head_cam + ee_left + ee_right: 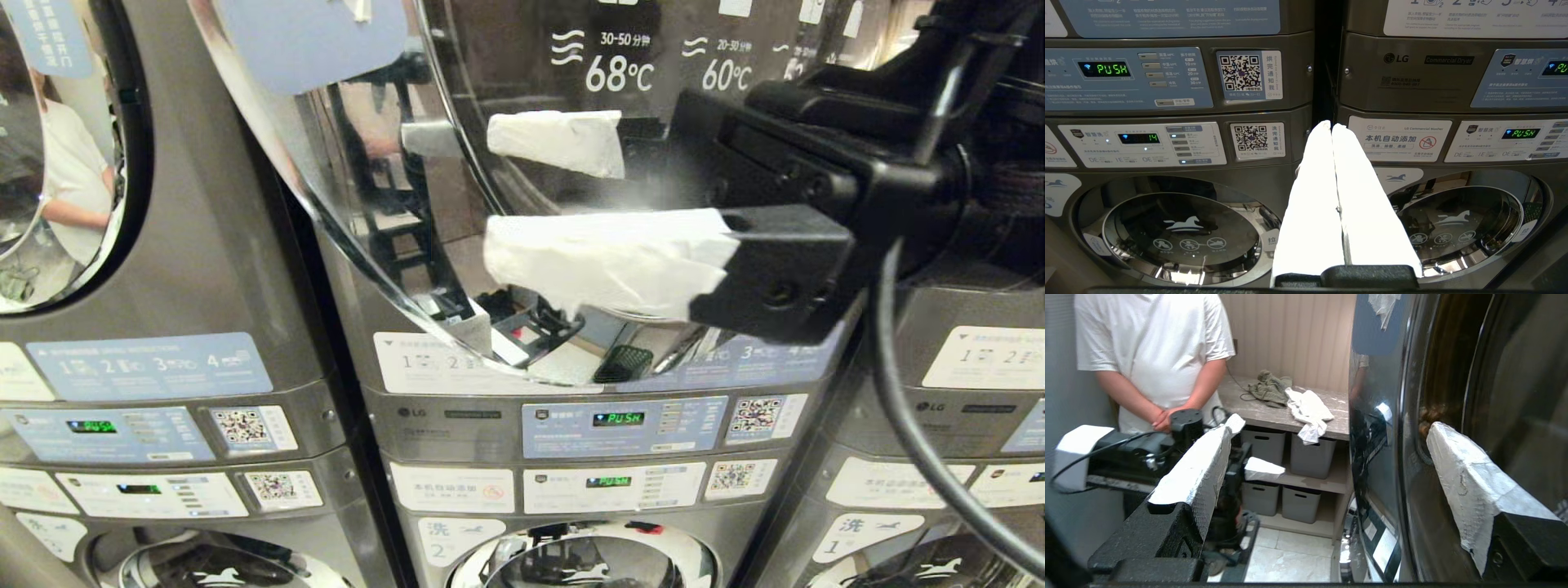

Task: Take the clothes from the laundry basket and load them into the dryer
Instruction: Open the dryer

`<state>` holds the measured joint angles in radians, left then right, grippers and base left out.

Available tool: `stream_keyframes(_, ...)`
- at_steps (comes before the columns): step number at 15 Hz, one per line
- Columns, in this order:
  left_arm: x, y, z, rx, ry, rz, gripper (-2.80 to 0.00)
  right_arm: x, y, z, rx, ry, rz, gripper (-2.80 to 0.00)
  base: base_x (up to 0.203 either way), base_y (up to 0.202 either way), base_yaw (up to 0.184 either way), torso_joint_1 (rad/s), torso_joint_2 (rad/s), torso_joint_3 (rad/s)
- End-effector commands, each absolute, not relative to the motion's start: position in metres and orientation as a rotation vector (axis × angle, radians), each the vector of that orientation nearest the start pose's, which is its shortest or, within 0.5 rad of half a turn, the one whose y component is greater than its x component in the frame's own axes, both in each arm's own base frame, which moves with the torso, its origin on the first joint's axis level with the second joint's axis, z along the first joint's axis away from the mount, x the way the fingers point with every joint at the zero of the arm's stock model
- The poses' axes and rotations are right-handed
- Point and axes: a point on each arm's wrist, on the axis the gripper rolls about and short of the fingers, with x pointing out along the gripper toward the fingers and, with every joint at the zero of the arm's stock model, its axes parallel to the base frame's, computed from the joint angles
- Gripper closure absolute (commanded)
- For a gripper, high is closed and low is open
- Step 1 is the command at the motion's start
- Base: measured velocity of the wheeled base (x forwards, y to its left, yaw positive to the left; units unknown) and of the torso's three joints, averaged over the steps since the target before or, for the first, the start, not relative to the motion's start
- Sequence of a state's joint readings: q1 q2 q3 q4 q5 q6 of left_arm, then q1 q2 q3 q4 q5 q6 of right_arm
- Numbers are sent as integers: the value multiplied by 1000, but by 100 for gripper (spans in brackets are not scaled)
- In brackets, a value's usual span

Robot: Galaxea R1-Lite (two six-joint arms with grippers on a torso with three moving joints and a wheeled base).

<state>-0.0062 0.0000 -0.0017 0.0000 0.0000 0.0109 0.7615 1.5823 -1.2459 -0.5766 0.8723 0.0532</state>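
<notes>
The middle dryer (457, 412) has its round glass door (326, 212) swung out toward me. My right gripper (490, 192) is raised in front of that door, open, with nothing between its white-taped fingers (604, 261). In the right wrist view the door's chrome edge (1404, 465) stands between the fingers of the right gripper (1335, 425), touching neither. My left gripper (1331, 124) is parked low and shut, empty, facing the lower washers. The laundry basket shows only as a reflection in the door, and the task's clothes are out of view.
A person in a white T-shirt (1155, 355) stands behind with hands clasped. A counter (1274, 412) holds an olive garment (1269, 386) and a white cloth (1308, 410), with grey bins (1312, 455) below. More machines flank the dryer (163, 269).
</notes>
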Motion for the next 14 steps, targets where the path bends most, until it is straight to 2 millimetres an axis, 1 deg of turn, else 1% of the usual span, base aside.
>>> stream_keyframes(1,-23,0,76,11,-2,-6,0,178,194,343,21,-257,1644,-280,0,0,0,0,0,0)
stream_keyframes(3,-23,0,76,11,-2,-6,0,166,183,341,16,-253,1669,-280,0,0,0,0,0,0)
stream_keyframes(7,-23,0,76,12,-2,-6,0,151,169,337,14,-250,1675,-280,0,0,0,0,0,0)
stream_keyframes(9,-23,0,76,12,-2,-5,0,141,159,332,15,-241,1675,-280,0,0,0,0,0,0)
stream_keyframes(11,-23,0,76,11,-2,-6,0,139,157,330,8,-249,1667,-280,0,0,0,0,0,0)
stream_keyframes(14,-23,0,76,11,-2,-6,0,144,161,333,10,-254,1658,-280,0,0,0,0,0,0)
